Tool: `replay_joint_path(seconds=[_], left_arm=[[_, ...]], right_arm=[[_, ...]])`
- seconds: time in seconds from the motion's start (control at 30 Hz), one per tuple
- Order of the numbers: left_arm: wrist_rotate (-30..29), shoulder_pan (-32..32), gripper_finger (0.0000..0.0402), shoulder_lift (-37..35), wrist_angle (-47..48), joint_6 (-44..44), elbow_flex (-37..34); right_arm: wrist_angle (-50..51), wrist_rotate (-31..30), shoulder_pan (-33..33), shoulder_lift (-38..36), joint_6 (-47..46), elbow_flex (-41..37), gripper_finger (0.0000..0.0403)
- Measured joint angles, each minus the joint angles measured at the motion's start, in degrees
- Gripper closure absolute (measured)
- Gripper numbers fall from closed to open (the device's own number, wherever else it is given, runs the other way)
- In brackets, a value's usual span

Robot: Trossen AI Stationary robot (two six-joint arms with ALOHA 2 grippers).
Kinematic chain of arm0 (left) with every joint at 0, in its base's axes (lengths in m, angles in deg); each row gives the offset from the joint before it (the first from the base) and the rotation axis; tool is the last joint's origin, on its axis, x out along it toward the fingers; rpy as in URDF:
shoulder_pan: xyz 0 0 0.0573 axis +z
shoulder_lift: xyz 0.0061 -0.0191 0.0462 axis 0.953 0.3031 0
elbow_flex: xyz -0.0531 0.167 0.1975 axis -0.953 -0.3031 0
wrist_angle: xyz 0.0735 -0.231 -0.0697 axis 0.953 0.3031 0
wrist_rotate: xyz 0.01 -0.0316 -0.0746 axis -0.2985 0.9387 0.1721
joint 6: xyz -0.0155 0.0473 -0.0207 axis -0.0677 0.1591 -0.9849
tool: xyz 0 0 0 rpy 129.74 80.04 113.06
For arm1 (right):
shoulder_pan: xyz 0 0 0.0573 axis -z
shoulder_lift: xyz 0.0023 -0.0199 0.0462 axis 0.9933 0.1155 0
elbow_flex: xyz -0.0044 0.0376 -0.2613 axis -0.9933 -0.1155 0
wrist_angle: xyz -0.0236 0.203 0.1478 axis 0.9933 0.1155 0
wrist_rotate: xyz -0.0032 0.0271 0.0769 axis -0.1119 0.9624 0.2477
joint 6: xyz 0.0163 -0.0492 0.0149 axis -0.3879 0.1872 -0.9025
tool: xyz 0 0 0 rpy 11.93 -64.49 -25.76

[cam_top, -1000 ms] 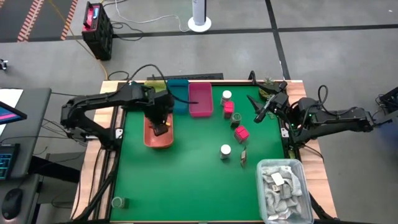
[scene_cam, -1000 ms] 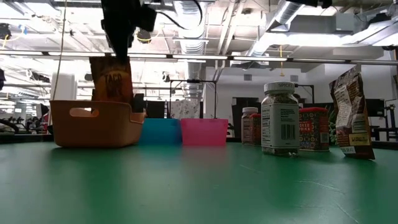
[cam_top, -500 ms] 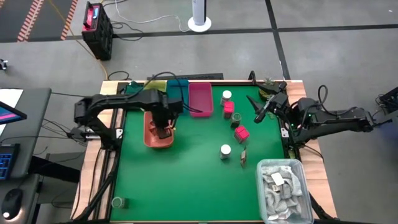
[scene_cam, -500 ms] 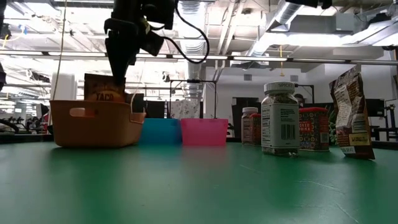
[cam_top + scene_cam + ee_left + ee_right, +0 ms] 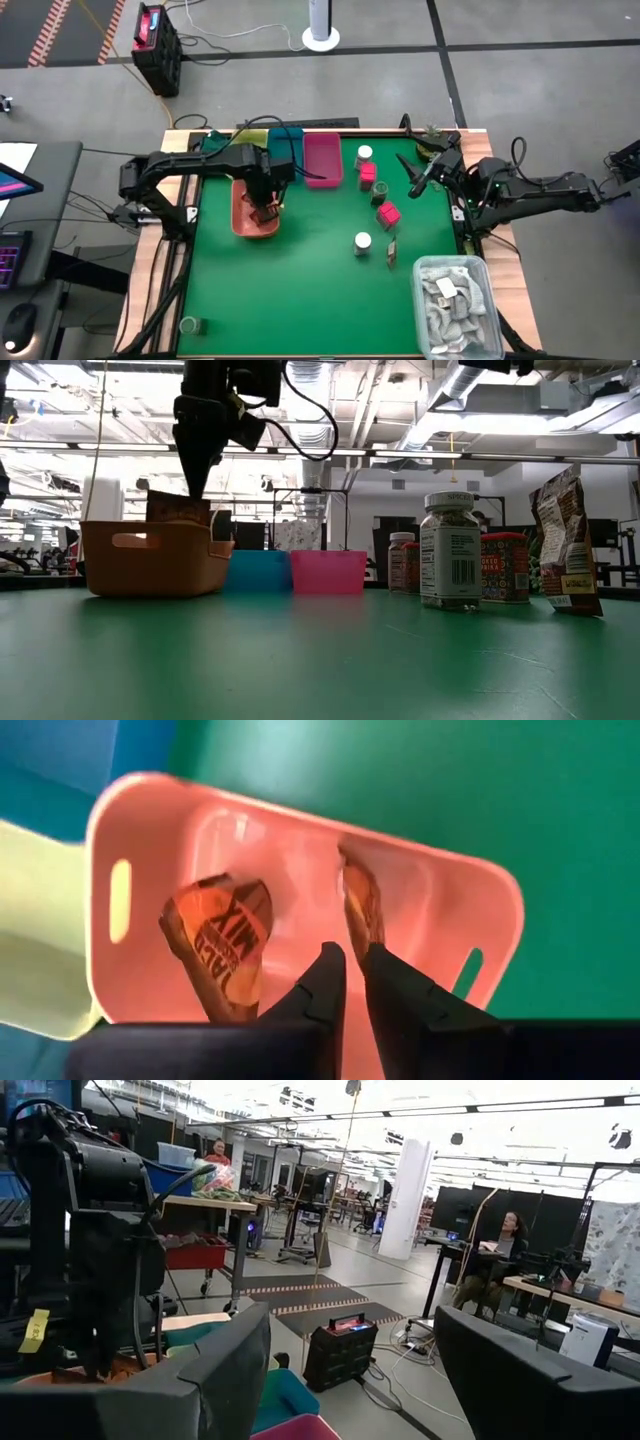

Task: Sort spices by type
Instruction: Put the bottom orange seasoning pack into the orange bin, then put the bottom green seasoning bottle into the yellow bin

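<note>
Overhead, left gripper [image 5: 265,208] hides orange tray [image 5: 243,222], wrist reveals two sachets [image 5: 222,938], jaws seemingly parted.

Robotics lab, exposed ceiling ducts [image 5: 470,380], workbenches [image 5: 215,1205]

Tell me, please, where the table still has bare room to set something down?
The green mat is bare across its near part, between the orange tray and the grey rag bin, and in the strip between that tray and the jar. It is crowded by the pink packs and along the trays at the far edge.
</note>
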Motion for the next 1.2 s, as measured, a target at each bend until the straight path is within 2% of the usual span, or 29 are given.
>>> replay_joint_path(seconds=[0.53, 0.83, 0.97, 1.07, 1.2], left_arm=[[-0.38, -0.30, 0.0255, 0.00, 2.55, -3.06, -0.18], [-0.06, -4.31, 0.0239, 0.04, 7.44, -5.32, 8.10], [4.48, -10.05, 0.0238, 0.00, 14.84, -13.09, 12.63], [8.48, -17.82, 0.0238, -1.23, 14.12, -19.47, 12.98], [9.16, -29.24, 0.0238, -1.06, 14.24, -26.13, 13.01]], right_arm=[[0.00, 0.00, 0.00, 0.01, -0.04, 0.00, 0.0097], [0.19, 0.00, 0.00, 0.01, -0.04, 0.00, 0.0097], [0.91, 0.00, 0.00, -0.01, -0.18, 0.00, 0.0097], [1.70, -0.01, 0.00, 0.01, -0.17, 0.00, 0.0097], [1.55, -0.01, 0.00, -0.01, -0.17, 0.00, 0.0097]])
